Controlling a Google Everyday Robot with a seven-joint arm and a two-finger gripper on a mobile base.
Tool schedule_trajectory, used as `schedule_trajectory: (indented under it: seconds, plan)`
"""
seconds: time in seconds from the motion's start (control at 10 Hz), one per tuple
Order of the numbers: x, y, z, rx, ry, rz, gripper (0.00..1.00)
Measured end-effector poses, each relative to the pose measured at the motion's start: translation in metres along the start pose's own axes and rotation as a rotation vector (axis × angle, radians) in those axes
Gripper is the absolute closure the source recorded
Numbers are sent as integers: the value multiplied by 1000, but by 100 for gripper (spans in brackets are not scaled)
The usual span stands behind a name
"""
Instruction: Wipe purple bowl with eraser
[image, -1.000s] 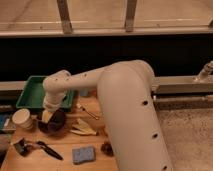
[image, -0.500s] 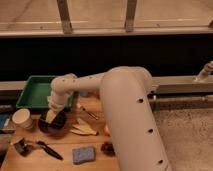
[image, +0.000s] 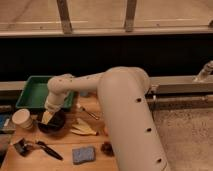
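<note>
The purple bowl (image: 56, 125) sits on the wooden table at the left, dark and round. My gripper (image: 47, 118) reaches down into its left side from the pale arm that sweeps in from the right. The gripper is shut, and its tip rests at or just above the bowl's inside. The eraser is pale yellow; I can see it in the gripper, at the tip.
A cream cup (image: 22, 119) stands left of the bowl and a green tray (image: 33, 93) lies behind it. In front are a black-handled brush (image: 45, 149) and a blue-grey sponge (image: 83, 154). A yellow object (image: 83, 129) and a small dark lump (image: 106, 147) lie to the right.
The gripper moved slightly down at the bowl's left side. The bowl and the other objects have stayed put.
</note>
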Motion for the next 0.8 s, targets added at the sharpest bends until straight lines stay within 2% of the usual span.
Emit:
schedule_trajectory:
  seconds: [0.2, 0.5, 0.8]
  plan:
    - [9, 11, -2, 1, 20, 2, 100]
    - [44, 15, -11, 12, 48, 64, 100]
    - [67, -1, -23, 67, 71, 131, 100]
